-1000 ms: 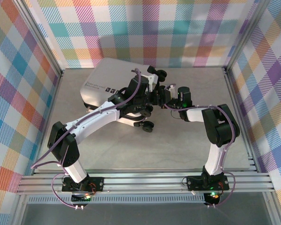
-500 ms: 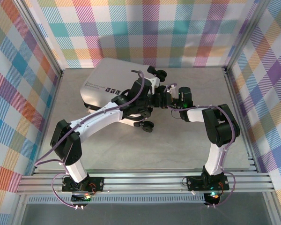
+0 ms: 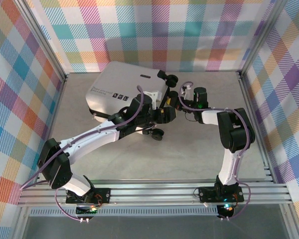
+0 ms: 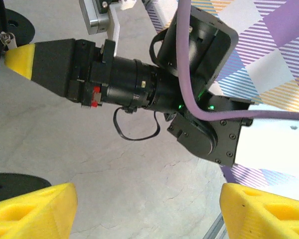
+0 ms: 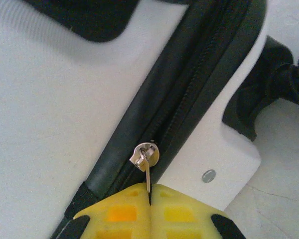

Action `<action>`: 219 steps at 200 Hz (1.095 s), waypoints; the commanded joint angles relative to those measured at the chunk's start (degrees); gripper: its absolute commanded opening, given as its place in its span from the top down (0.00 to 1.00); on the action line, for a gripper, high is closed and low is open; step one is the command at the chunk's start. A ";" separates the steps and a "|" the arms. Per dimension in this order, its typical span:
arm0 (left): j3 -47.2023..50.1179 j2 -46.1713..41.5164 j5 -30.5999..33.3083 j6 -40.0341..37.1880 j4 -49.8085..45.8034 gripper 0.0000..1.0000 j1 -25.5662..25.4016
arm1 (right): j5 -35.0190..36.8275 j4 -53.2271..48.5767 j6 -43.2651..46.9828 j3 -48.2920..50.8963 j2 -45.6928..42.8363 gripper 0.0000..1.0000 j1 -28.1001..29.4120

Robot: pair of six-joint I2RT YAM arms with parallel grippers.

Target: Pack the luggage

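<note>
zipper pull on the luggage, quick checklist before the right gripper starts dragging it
1. Zipper pull pinched in the right gripper: ok, shut on the tab.
2. Luggage lid down on its base: ok.
3. Zipper seam free of snags beyond the slider: ok in the right wrist view.
4. Which stretch is already zipped: cannot tell.
5. Left gripper off the luggage: ok, open, empty, over the table.
</note>
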State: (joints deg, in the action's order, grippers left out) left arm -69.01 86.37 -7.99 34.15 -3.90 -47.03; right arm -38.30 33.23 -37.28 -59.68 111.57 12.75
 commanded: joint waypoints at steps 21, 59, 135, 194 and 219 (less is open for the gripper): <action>3.96 0.69 2.29 1.62 -8.80 0.25 0.28 | 6.38 -6.77 -0.39 -5.50 0.55 1.00 -4.71; 5.19 -0.39 2.64 1.36 -9.23 0.25 0.33 | 7.87 -13.68 2.58 -12.78 3.83 1.00 -5.32; 7.04 -2.53 2.61 0.57 -9.95 0.26 0.35 | 7.67 -15.80 4.08 -17.80 8.12 1.00 -6.67; 12.41 -9.93 5.47 -0.16 -15.26 0.27 1.09 | 11.57 -9.24 6.90 2.09 -6.72 1.00 -6.71; 14.97 -13.90 7.16 -0.31 -17.63 0.27 2.22 | 11.41 -4.27 5.38 12.55 -13.14 1.00 -6.42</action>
State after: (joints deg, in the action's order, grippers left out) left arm -56.01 76.71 -4.45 33.74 -15.44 -46.15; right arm -29.74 24.86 -32.10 -55.29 104.16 8.23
